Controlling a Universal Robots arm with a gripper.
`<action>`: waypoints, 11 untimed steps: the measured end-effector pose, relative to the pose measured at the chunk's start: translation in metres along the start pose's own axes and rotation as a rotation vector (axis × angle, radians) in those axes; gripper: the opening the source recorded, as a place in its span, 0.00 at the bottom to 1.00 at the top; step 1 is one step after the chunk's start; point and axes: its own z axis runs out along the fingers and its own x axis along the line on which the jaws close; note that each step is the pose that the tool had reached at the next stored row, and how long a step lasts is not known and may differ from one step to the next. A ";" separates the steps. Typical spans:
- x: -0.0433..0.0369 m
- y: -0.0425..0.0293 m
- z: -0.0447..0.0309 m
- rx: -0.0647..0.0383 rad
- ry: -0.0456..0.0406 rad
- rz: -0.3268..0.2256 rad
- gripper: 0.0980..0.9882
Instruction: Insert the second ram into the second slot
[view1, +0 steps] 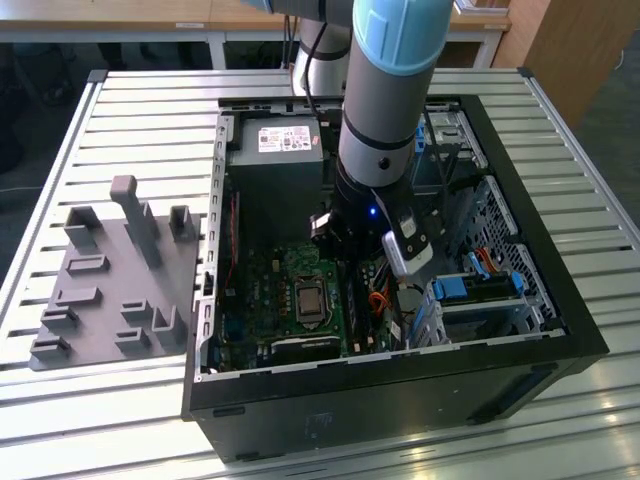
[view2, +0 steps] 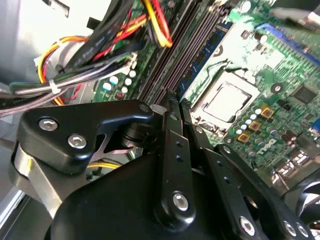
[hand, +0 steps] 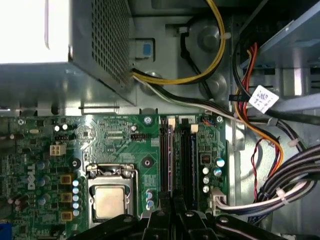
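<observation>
At the exterior view's left, a grey tray of posts is set on the counter, apparently as a rack for parts. Next to it the case is laid on its side with the panel off, so that the board can be reached from above. Past the socket, the arm is held steeply over the slots. In the second wrist view the fingers are seen drawn narrow, their tips at the near end of the ram. The ram is stood on edge in the slots' socket side. Such a narrow set suits a thin stick, but whether it is pinched or pressed cannot be told. Toward the exterior view's right, cables are kept clear of the slots.
</observation>
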 end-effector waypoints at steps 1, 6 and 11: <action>0.0000 -0.0022 -0.0001 0.000 0.0000 0.000 0.04; -0.0008 -0.0074 0.0014 0.000 -0.0002 0.001 0.04; -0.0024 -0.0077 0.0043 0.000 -0.0001 0.005 0.04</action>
